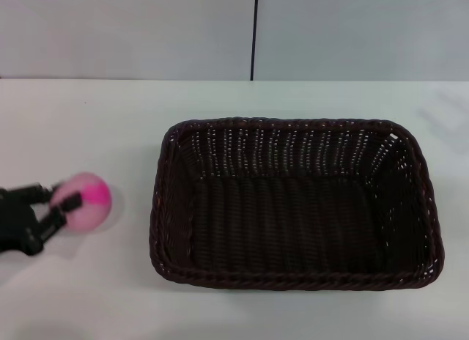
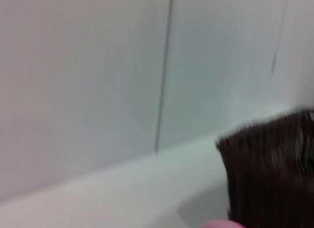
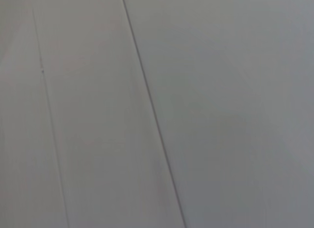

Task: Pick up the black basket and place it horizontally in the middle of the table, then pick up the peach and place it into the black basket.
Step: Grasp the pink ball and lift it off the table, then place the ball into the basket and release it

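Note:
The black basket (image 1: 293, 204) lies lengthwise across the white table (image 1: 88, 120), right of the middle, and it is empty. The peach (image 1: 89, 201), pale pink with a magenta patch, is at the table's left. My left gripper (image 1: 62, 197) comes in from the left edge, and its black fingers (image 1: 69, 203) sit on both sides of the peach. In the left wrist view a corner of the basket (image 2: 274, 174) shows, and a sliver of the peach (image 2: 221, 224) at the picture's edge. My right gripper is out of view.
A pale wall with a dark vertical seam (image 1: 255, 32) stands behind the table's far edge. The right wrist view shows only a wall panel with a seam (image 3: 152, 115).

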Tool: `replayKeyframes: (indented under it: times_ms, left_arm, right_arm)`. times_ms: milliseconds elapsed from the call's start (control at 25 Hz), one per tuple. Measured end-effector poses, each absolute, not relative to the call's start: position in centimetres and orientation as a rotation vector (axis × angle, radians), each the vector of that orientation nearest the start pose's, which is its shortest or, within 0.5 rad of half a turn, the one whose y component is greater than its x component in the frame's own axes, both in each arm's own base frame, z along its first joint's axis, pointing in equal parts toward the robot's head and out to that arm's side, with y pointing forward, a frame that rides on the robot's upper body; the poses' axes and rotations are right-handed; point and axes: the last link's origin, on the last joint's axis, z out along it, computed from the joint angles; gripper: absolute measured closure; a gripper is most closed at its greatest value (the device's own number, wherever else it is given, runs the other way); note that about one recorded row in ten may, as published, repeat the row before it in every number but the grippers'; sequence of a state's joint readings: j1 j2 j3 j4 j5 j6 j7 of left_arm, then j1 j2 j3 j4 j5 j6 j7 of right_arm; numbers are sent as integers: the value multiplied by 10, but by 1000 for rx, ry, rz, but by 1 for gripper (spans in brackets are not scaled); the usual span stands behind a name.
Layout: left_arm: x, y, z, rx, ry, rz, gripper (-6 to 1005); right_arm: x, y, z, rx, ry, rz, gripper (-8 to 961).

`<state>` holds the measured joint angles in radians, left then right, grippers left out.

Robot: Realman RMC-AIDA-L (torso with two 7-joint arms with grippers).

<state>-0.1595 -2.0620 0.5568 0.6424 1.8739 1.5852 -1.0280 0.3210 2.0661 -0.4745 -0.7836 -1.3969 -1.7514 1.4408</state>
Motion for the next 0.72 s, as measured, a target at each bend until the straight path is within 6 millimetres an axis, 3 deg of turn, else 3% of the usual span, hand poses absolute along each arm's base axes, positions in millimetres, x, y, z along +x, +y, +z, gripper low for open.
replayKeyframes:
  times_ms: [200,280,320,400,440,520,560,720]
  left_arm:
    - [-355,233,50,-2307,-549,-751,774]
    - [-330,253,56,-2328,-411,-849,783]
    - [-327,254,55,-2334,-401,-855,788]
    - [-319,262,53,-2360,-368,-878,797]
    - [-296,277,43,-2432,-292,-934,801]
    - [-275,288,33,-2498,-221,-984,810]
    - [-275,288,33,-2498,-221,-984,815]
    - [-236,303,13,-2600,-117,-1090,869]
  right_arm:
    - [282,293,128,-2019,495,1350,296]
    - [284,293,128,-2011,496,1350,296]
    - [284,293,128,-2008,498,1352,296]
    - [285,294,128,-2005,502,1355,296]
    - [286,294,128,-2004,503,1356,296]
    - [286,294,127,-2004,505,1357,296]
    - [286,294,127,-2003,505,1356,296]
    - [289,292,129,-1991,510,1354,296]
